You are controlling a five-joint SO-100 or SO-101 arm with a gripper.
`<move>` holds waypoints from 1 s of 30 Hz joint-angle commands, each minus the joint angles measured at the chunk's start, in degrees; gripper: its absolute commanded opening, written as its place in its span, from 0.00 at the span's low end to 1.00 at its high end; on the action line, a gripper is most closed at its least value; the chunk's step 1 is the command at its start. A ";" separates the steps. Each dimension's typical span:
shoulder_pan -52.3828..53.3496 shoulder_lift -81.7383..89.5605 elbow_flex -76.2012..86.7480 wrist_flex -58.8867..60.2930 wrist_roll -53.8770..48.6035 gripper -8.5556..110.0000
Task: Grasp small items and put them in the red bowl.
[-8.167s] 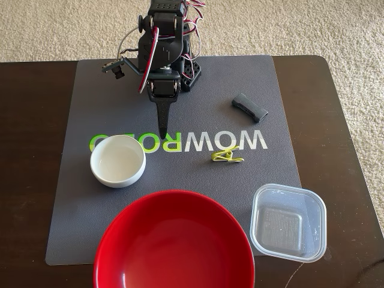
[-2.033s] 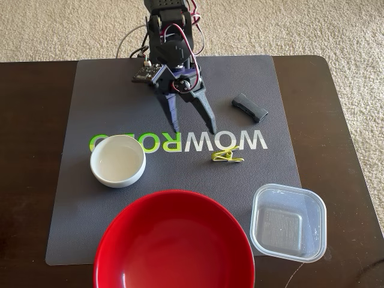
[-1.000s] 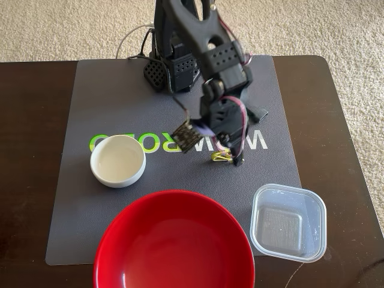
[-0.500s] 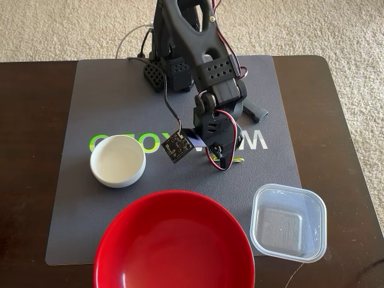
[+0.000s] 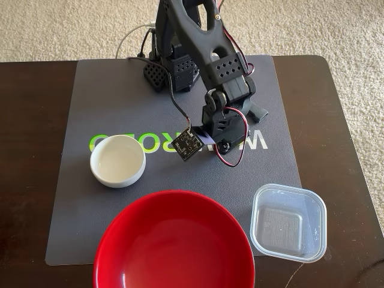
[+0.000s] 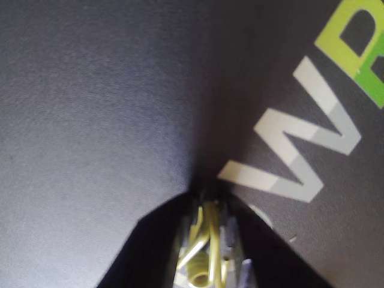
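From where I stood, the arm had swung out from its base and dropped over the spot on the grey mat (image 5: 72,216) where the yellow-green clothespin clip (image 6: 201,249) had lain, just beyond the far rim of the red bowl (image 5: 174,246). In the fixed view the clip was no longer visible on the mat; the arm covered that place. The wrist view showed it sitting between the dark fingers of the gripper (image 6: 204,207), which had drawn in around it and looked to be pinching it. I judged the grasp made or nearly so, with the lift and carry to the red bowl to follow. The bowl was empty. The small white bowl (image 5: 117,160) sat beyond its far rim, to the left in the fixed view.
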State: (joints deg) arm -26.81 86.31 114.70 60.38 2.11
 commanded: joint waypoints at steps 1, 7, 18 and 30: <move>0.26 1.85 -0.70 -0.35 0.97 0.07; 0.18 9.32 -2.72 0.26 4.31 0.07; 2.11 26.28 -14.24 4.75 10.99 0.07; -4.83 7.12 -3.08 -3.87 20.21 0.27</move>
State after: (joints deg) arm -29.71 95.45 112.85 58.36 19.60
